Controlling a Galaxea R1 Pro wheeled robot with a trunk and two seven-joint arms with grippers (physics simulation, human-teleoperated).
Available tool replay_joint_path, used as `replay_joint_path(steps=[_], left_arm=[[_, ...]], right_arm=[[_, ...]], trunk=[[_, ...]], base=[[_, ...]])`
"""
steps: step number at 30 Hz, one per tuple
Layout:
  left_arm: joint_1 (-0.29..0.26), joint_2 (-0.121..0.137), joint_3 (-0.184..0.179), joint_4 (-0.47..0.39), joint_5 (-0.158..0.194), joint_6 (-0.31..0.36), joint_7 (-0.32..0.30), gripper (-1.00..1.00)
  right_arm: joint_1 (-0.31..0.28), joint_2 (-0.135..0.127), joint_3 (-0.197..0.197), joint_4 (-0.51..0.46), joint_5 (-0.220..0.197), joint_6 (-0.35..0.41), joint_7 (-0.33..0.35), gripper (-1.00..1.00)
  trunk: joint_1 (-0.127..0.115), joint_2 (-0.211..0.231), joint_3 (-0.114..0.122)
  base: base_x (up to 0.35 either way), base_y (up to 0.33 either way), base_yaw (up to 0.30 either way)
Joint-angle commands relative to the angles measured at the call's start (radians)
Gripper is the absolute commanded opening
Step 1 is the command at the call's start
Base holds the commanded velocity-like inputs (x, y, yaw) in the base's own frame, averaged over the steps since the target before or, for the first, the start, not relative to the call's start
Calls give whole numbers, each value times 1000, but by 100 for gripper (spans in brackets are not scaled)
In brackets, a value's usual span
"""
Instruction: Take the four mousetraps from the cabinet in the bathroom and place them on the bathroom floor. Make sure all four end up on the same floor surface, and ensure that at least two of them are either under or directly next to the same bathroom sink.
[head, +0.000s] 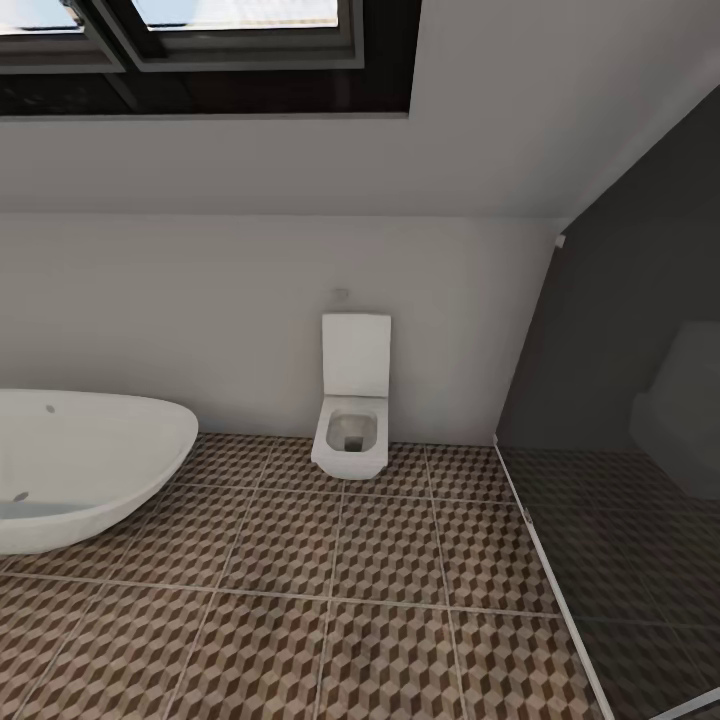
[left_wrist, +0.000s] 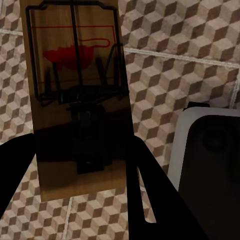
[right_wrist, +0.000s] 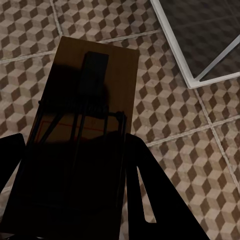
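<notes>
In the left wrist view a tan wooden mousetrap (left_wrist: 75, 75) with dark wire and a red spot stands on end between the dark fingers of my left gripper (left_wrist: 80, 165), which is shut on its lower part. My right gripper (right_wrist: 75, 170) is shut on a second mousetrap (right_wrist: 95, 100), seen in shadow. Both traps hang above the cube-patterned bathroom floor (head: 330, 600). The cabinet and the sink are out of view.
A white oval bathtub (head: 80, 470) stands at the left and a square white toilet (head: 352, 420) against the far wall. A dark glass shower partition (head: 620, 420) with a white floor frame (right_wrist: 175, 45) closes the right side. A white-rimmed dark shape (left_wrist: 177, 150) lies beside the left trap.
</notes>
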Motion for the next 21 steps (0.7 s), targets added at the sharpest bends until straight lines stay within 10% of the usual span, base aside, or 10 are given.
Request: replay_joint_path(steps=[1, 21], left_arm=[[-1, -1, -7, 3, -2, -3, 6, -100], [-1, -1, -7, 3, -2, -3, 6, -100]], right_arm=[[-1, 0, 9, 0, -2, -2, -9, -100], [-1, 0, 9, 0, -2, -2, -9, -100]], trunk=[[1, -2, -2], [1, -2, -2]], base=[[0, 0, 0], [0, 0, 0]])
